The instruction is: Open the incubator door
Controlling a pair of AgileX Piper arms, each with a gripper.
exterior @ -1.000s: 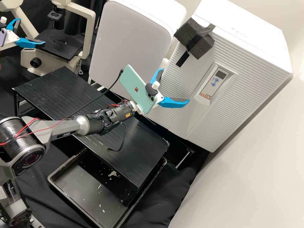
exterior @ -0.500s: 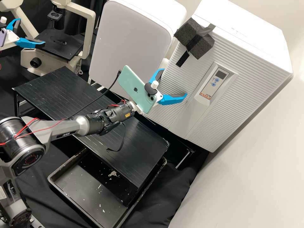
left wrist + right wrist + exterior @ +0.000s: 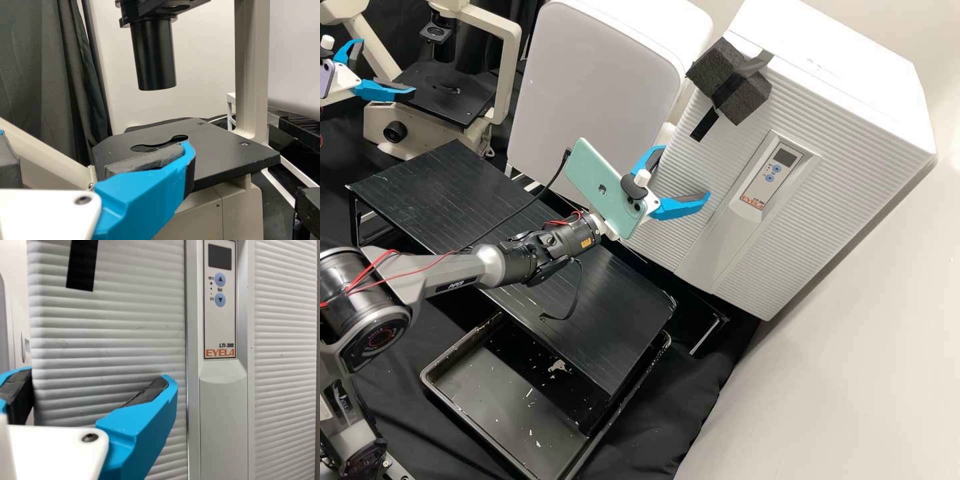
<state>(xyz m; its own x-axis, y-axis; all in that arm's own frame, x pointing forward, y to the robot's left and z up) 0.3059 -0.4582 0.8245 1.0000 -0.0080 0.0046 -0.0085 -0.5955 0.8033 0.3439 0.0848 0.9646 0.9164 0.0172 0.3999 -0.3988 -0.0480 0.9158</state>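
Incubator (image 3: 840, 87) stands beside white box (image 3: 593, 100), door (image 3: 100, 340) shut. Right pincer (image 3: 686, 171), spread apart, is near it; left pincer (image 3: 387, 67) also spread. Step judged: approach. Next likely needs hooking the door's edge.

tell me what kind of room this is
Most likely a biology or cell-culture laboratory: there is a microscope with a flat black stage, a ribbed white incubator with a small control panel, and a black bench.

We count one incubator (image 3: 840, 193), one microscope (image 3: 450, 97), one pale cabinet (image 3: 593, 73), one tray (image 3: 493, 390), one table (image 3: 447, 180), two phones (image 3: 603, 180), two hands (image 3: 686, 171).
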